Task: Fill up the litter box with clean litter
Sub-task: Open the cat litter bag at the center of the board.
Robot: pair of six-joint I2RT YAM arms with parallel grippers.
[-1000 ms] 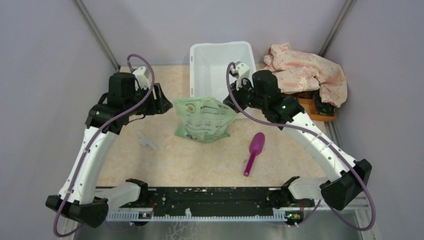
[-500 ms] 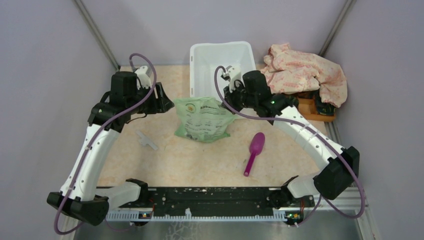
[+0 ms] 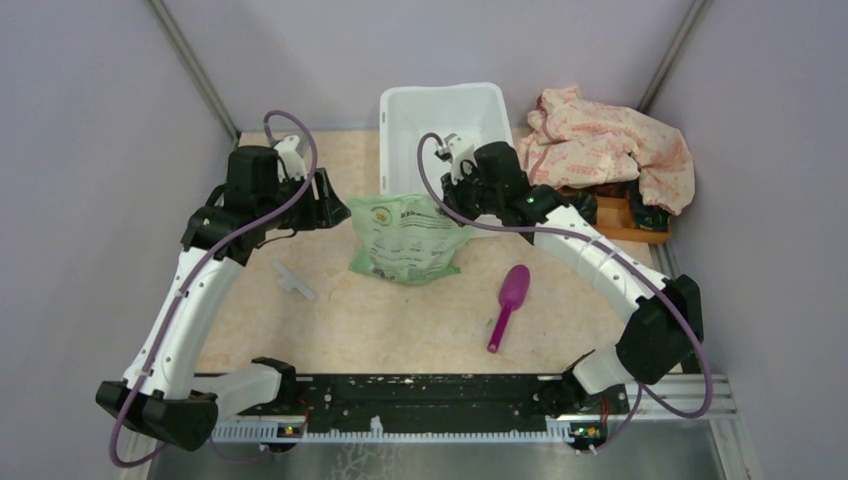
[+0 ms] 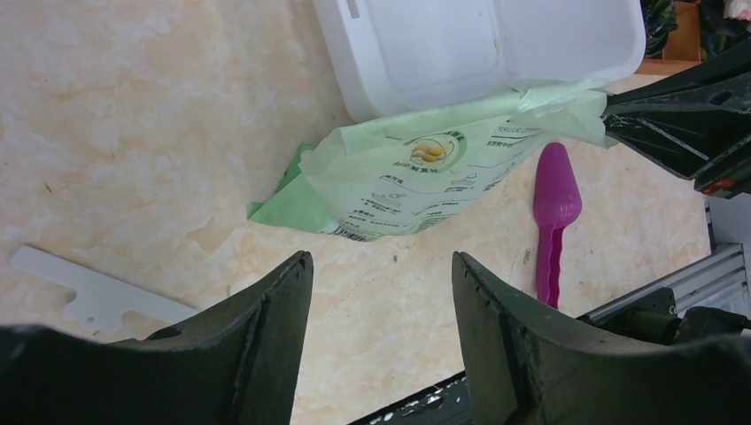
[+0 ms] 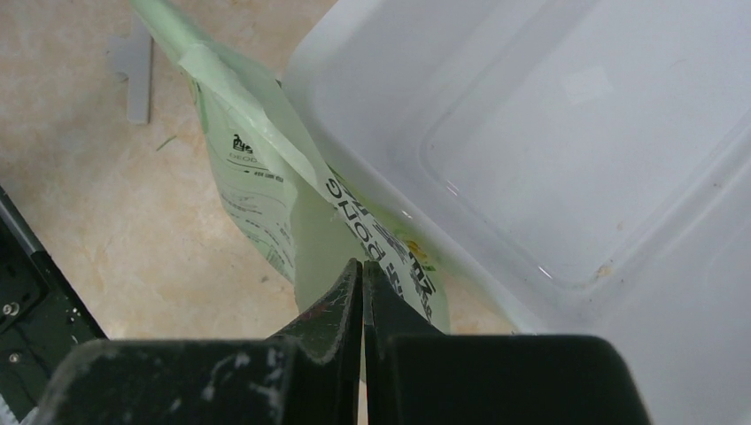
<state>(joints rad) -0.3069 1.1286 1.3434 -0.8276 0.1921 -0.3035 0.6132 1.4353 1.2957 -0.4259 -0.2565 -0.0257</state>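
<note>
The white litter box [image 3: 440,110] stands empty at the back centre; its bare floor shows in both wrist views [image 4: 443,44] [image 5: 567,159]. Clean litter is out of view. A green-and-white printed bag [image 3: 405,240] leans against the box's near wall. My right gripper [image 3: 452,205] is shut and empty just above the bag's top right corner, the folded top strip [image 5: 257,133] passing beneath its closed jaws [image 5: 363,266]. My left gripper [image 3: 335,207] hangs open just left of the bag's top left corner, apart from it, nothing between its fingers [image 4: 381,266].
A magenta scoop [image 3: 510,305] lies on the table right of the bag. A flat white plastic piece [image 3: 293,280] lies left of it. A crumpled pink-patterned cloth [image 3: 610,145] covers a small wooden tray [image 3: 625,215] at the back right.
The right arm has swung its wrist leftward along the box's near edge, coming down toward the bag corner. The left gripper has edged slightly toward the bag. The bag has barely shifted.
</note>
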